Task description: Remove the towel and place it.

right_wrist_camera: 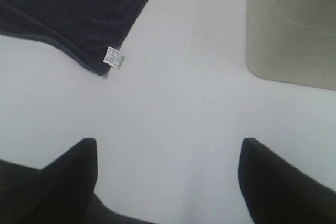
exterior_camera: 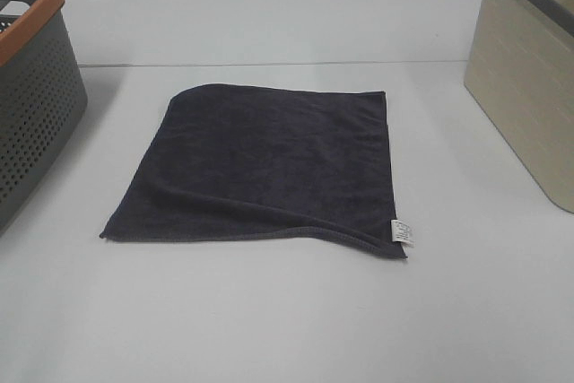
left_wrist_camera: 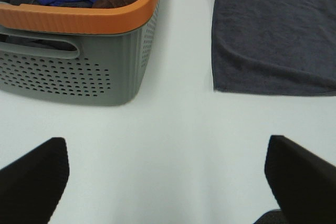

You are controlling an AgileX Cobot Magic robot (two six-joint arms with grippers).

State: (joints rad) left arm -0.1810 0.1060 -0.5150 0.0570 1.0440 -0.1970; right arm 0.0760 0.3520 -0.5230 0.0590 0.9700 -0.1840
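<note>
lying flat, towel (exterior_camera: 269, 163) sits apart from both open grippers, left (left_wrist_camera: 165, 182), right (right_wrist_camera: 168, 182).

We cannot see our arms or claws from the high camera. Only our two wrist cameras show them.

Our left claw (left_wrist_camera: 167, 182) is wide open. Its two dark fingers (left_wrist_camera: 32, 179) sit far apart, one at each side of the picture. Nothing is between them. The claw hangs above the table (left_wrist_camera: 173, 129) and touches nothing.

Our right claw (right_wrist_camera: 167, 182) is only partly open. Its two dark fingers (right_wrist_camera: 286, 182) sit less far apart, with nothing between them. This claw hangs over the bare table as well and holds nothing.
</note>
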